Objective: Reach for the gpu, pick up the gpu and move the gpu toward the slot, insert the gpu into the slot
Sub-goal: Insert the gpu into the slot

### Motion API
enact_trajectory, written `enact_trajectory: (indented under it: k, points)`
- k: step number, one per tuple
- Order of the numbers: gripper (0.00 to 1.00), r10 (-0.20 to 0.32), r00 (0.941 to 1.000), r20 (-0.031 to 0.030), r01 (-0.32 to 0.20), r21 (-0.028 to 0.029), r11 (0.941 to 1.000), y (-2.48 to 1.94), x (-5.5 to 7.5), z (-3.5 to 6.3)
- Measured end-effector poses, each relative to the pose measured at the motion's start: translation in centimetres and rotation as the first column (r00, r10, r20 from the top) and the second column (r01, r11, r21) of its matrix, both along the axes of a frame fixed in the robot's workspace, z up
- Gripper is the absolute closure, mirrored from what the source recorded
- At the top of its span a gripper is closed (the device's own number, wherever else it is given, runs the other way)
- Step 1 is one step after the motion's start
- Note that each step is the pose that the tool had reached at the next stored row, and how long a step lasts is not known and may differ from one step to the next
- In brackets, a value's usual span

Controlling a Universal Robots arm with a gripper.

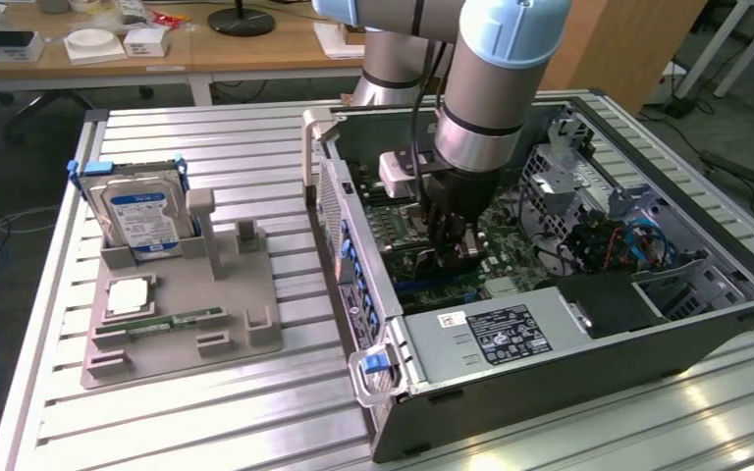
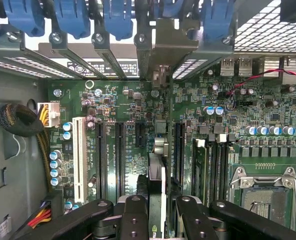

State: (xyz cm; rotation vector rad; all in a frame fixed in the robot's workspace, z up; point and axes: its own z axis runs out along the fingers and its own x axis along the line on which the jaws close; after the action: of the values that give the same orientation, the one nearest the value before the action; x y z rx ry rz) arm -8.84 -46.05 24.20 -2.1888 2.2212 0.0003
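Green circuit board fills the floor of the open computer case [image 1: 691, 324], which lies on its side on the slatted counter [image 1: 220, 412] so the slots face up toward the arm. The tool [image 2: 158, 212] reaches straight down into the case near the middle of the exterior view, its black fingers [image 2: 133, 220] closed partway on the gpu [image 2: 156, 180], held edge-on and upright. In the wrist view the card runs up the centre, its metal bracket [image 2: 160, 75] against the rear slot openings, lined up over a long motherboard slot [image 2: 178, 150]. Whether it is fully seated cannot be told. The grey fixture [image 1: 181, 314] at the exterior view's left holds a hard drive [image 1: 141, 221].
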Motion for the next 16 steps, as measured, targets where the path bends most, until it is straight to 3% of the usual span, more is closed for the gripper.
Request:
enact_trajectory:
  k: [16]
  points:
    - [0.74, 0.000, 1.0000, 0.0001, 0.000, 0.0003, 1.0000, 0.00, 0.00, -0.25]
